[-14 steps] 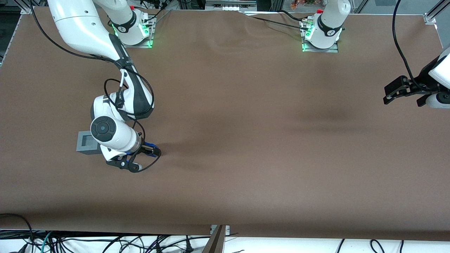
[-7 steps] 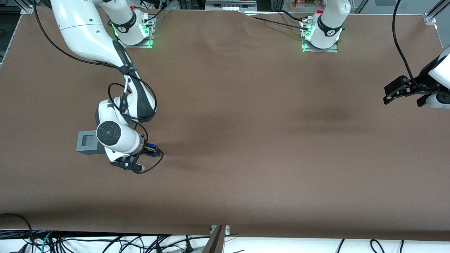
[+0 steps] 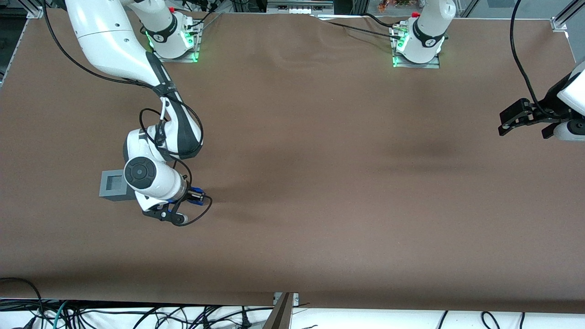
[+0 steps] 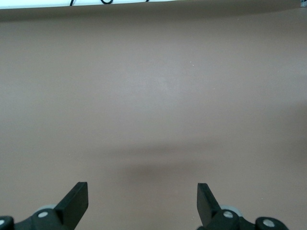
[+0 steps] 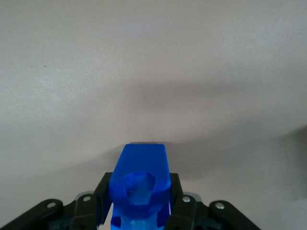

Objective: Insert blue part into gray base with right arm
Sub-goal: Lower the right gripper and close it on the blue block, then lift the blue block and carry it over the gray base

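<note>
My right arm's gripper (image 3: 194, 196) is shut on the blue part (image 3: 195, 191), holding it a little above the brown table. In the right wrist view the blue part (image 5: 140, 184) sits clamped between the two black fingers (image 5: 103, 199), with a round hollow in its facing side. The gray base (image 3: 113, 184), a light-gray cube with a square recess on top, stands on the table beside the wrist, toward the working arm's end; the white wrist housing hides its nearer corner. The gripper is apart from the base, beside it.
The brown table cover (image 3: 320, 183) spreads wide toward the parked arm's end. The right arm's thin black cable (image 3: 201, 214) loops beside the gripper. Cables lie below the table's near edge (image 3: 137, 315). Arm bases stand at the table's farthest edge (image 3: 176, 41).
The wrist and gripper with the blue part shifted slightly toward the parked arm's end and farther from the camera one second ago, then stayed almost still. The gray base has not moved.
</note>
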Controlling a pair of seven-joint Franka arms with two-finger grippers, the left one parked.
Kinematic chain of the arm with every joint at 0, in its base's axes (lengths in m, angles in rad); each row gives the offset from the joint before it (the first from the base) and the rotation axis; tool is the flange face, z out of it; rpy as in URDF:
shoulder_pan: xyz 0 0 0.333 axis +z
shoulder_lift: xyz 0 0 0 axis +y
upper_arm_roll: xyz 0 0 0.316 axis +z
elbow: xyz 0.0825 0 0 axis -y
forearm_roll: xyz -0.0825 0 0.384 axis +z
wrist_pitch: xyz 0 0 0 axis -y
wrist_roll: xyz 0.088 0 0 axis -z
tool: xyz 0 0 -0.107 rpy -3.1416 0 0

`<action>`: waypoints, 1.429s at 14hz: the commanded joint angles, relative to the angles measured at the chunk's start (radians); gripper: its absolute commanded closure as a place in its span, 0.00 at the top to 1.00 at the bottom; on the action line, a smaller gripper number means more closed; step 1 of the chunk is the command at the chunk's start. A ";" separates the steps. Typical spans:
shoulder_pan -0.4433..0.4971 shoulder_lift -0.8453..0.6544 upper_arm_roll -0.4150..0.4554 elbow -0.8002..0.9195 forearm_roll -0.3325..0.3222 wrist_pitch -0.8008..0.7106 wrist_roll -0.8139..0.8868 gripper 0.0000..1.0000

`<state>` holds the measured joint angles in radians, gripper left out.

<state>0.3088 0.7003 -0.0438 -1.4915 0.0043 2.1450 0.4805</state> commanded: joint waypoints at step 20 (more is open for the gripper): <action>-0.234 -0.093 -0.159 0.037 -0.003 -0.301 -0.729 0.48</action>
<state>0.0807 0.6132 -0.2030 -1.4412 0.0036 1.8184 -0.2211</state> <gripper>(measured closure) 0.498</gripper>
